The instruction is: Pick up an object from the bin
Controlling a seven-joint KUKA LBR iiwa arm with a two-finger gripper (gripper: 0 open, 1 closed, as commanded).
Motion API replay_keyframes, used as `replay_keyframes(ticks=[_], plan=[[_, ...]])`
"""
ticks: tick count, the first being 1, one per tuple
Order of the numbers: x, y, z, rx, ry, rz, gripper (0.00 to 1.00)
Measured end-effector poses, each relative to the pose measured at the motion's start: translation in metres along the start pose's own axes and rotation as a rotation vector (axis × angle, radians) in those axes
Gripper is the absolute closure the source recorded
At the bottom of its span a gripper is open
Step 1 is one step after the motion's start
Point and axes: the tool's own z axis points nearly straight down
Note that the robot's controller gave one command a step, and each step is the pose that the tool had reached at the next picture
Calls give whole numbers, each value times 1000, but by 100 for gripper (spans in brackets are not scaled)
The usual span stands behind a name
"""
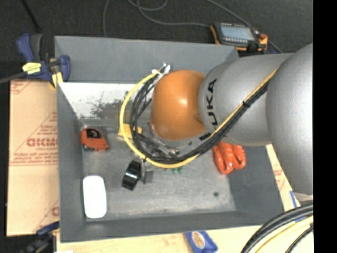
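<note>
My gripper (138, 175) reaches down from under the orange wrist cover to the bin floor, left of the middle. Nothing shows in it. A white oblong rounded thing (95, 196) lies to its lower left, near the bin's front left corner. An orange toy car (93, 139) with dark windows sits up and to the left of the gripper, near the left wall. A small green bit (177, 168) peeks out from under the wrist just right of the gripper.
An orange-red, glove-like thing (229, 157) lies on the right side of the bin, partly under the arm. The arm and its looped cables cover the middle and back of the bin. Bare floor runs along the front.
</note>
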Motion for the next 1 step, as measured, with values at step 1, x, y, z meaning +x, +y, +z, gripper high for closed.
replay_keyframes(ticks=[1], plan=[[-15,-10,22,-1,4,-195,0]])
